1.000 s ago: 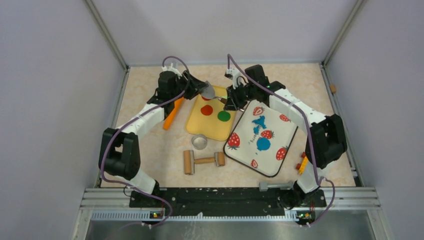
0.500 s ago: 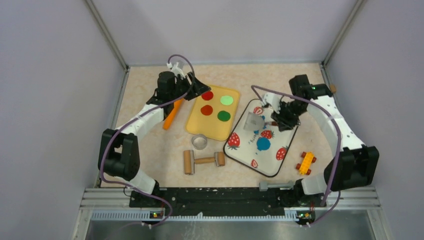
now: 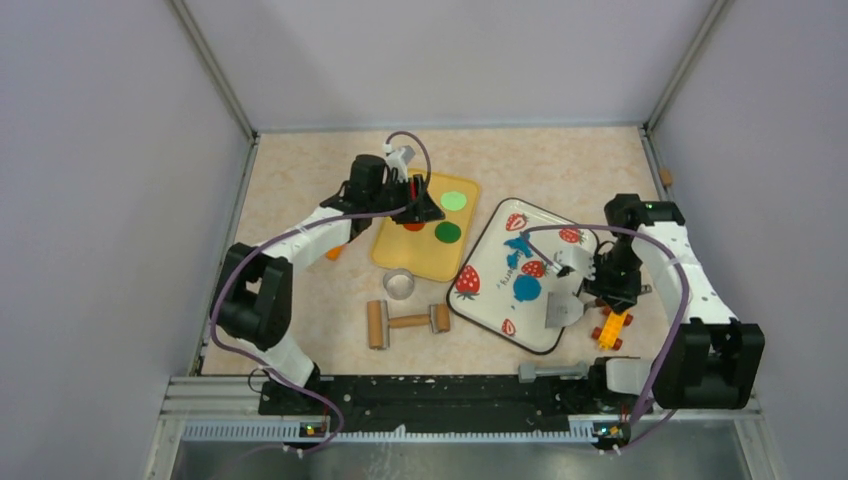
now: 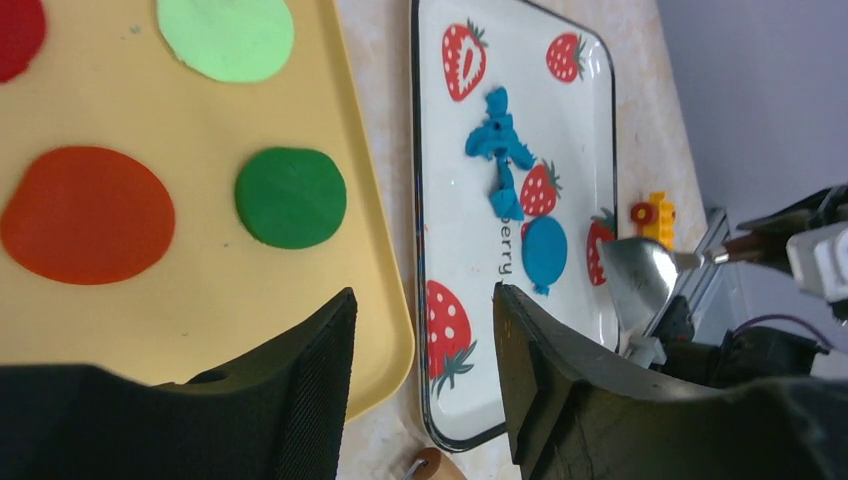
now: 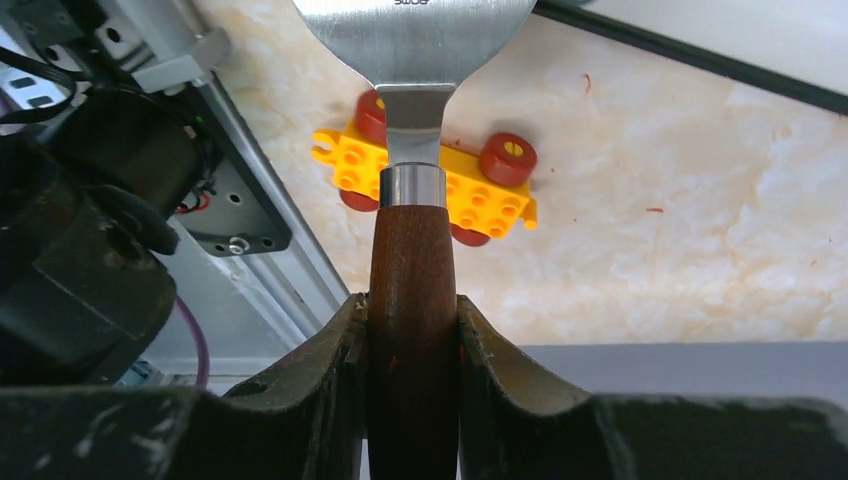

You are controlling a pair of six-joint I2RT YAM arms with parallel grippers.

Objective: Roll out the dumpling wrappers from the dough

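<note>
The blue wrapper disc [image 3: 527, 288] lies on the strawberry tray [image 3: 500, 262], with ragged blue dough scraps [image 3: 517, 245] beyond it. Both show in the left wrist view, the disc [image 4: 544, 250] and the scraps [image 4: 500, 145]. My right gripper [image 3: 596, 292] is shut on the wooden handle [image 5: 412, 270] of a metal spatula. Its blade [image 3: 562, 311] is over the tray's near right edge. My left gripper [image 3: 424, 208] hovers open and empty over the yellow tray [image 3: 425, 262]; its jaws [image 4: 425, 310] stand apart.
The yellow tray holds two red discs [image 4: 85, 215], a dark green disc [image 4: 291, 197] and a light green disc [image 4: 226, 35]. A metal ring cutter [image 3: 399, 283] and a rolling pin [image 3: 407, 321] lie near it. A yellow toy car [image 5: 430, 180] sits under the spatula handle.
My right arm swung the spatula from the far part of the strawberry tray to its near right edge. My left gripper moved right, over the yellow tray.
</note>
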